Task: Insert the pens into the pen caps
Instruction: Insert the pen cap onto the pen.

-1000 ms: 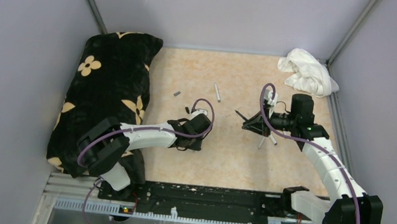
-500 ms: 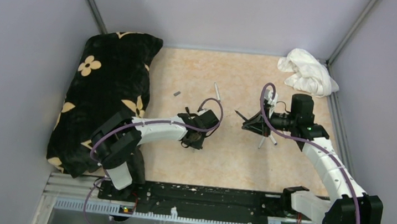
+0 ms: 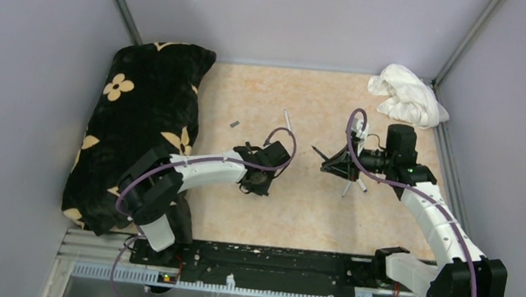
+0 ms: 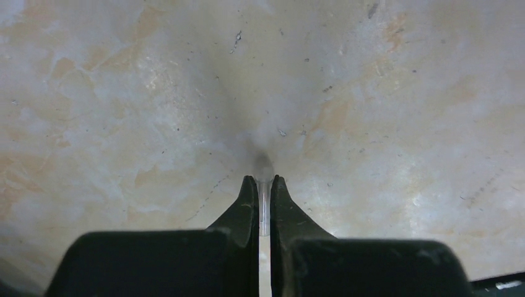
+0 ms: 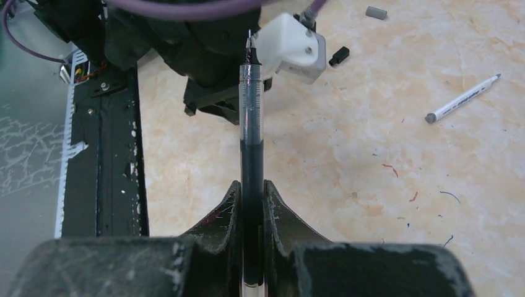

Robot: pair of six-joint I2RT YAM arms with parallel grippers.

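Fingers (image 4: 247, 201) of the left hand (image 4: 264, 181), half open a second ago, now clench a thin clear piece (image 4: 264, 213) at the middle of the bench (image 4: 124, 93). It is possibly a pen cap, too unclear to tell. The right hand (image 5: 252, 193) grips a black pen (image 5: 252, 124), tip aimed leftward, ready for capping.

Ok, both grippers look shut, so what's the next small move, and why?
Probably lift the left gripper slightly off the table. It is shut on a thin clear piece, possibly a cap, right at the surface, while the right gripper holds the black pen, tip pointing toward the left arm. A small lift would check the grip before mating.
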